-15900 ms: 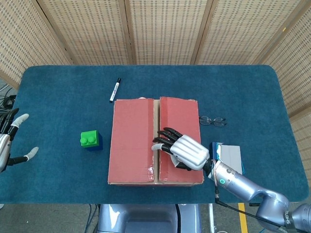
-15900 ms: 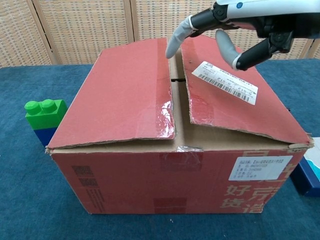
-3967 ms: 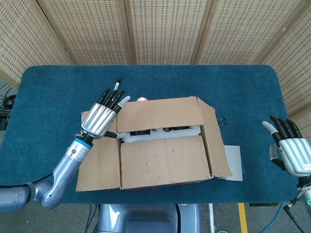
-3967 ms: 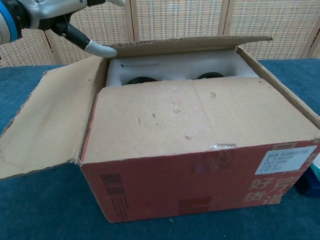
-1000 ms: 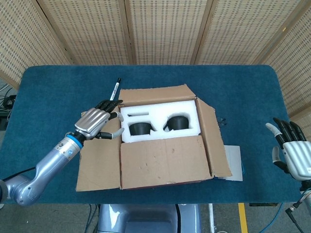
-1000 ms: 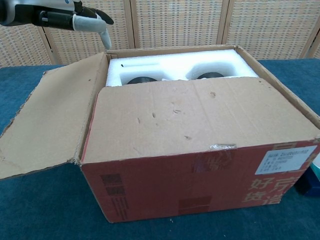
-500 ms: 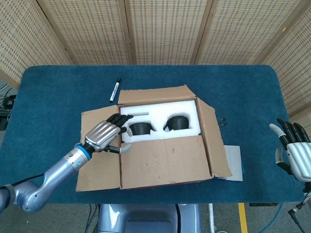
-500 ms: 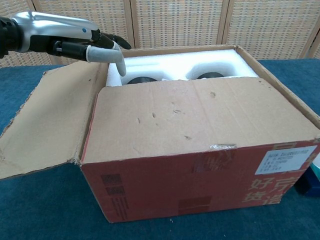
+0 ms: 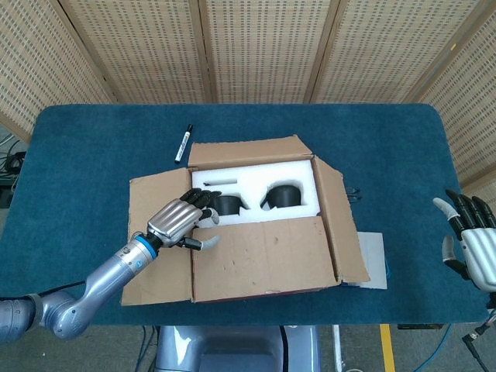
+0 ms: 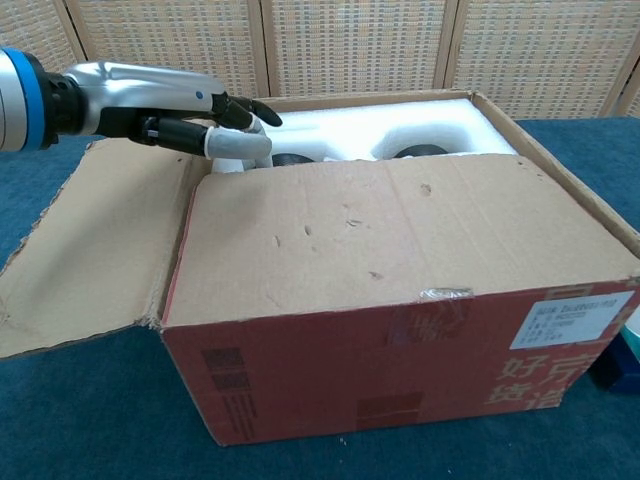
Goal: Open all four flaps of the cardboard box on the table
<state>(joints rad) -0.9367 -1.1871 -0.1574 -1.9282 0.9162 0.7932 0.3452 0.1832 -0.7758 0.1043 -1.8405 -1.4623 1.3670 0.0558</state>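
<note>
I had moved my left hand onto the cardboard box's near flap, fingers loosely spread, holding nothing.

One red cardboard box with four brown flaps, one white foam insert holding two black round objects, one black-and-white marker pen at eleven o'clock, two metal robot hands.
</note>
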